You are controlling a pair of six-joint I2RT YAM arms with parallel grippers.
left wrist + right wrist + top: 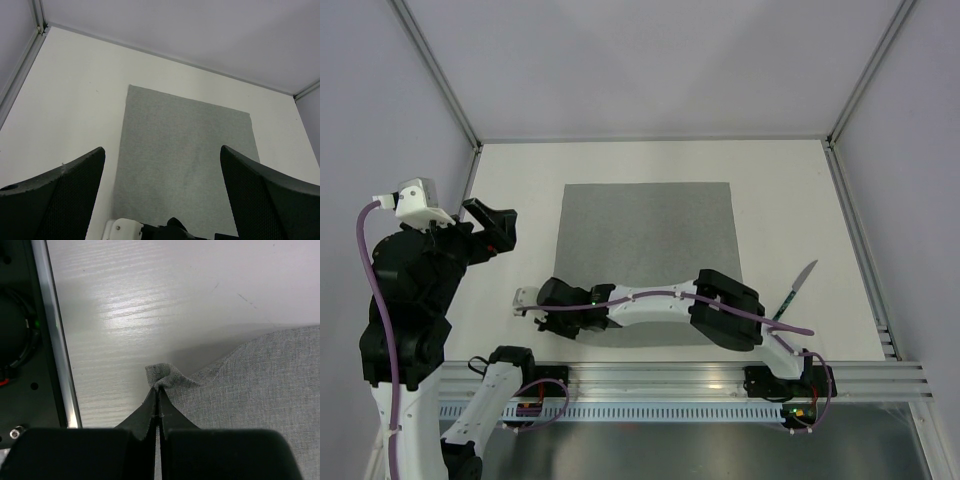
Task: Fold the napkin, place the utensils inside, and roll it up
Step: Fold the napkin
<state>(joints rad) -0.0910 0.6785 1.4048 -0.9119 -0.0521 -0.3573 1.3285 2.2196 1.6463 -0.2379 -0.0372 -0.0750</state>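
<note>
Grey fabric napkin (648, 240) lies spread on the white table (520, 180). The right arm reaches along the napkin's near edge to its near-left corner. The right gripper (158, 394) has its fingers (145, 412) pressed together on that corner. In the right wrist view the pinched tip of cloth is puckered and lifted off the table at the fingertips; the rest of the cloth lies flat. The left gripper (161, 150) hangs above the table to the left of the napkin, jaws spread wide, gripping nothing and clear of the cloth. One dark teal utensil (798, 285) lies on the table just right of the napkin, well apart from both grippers.
</note>
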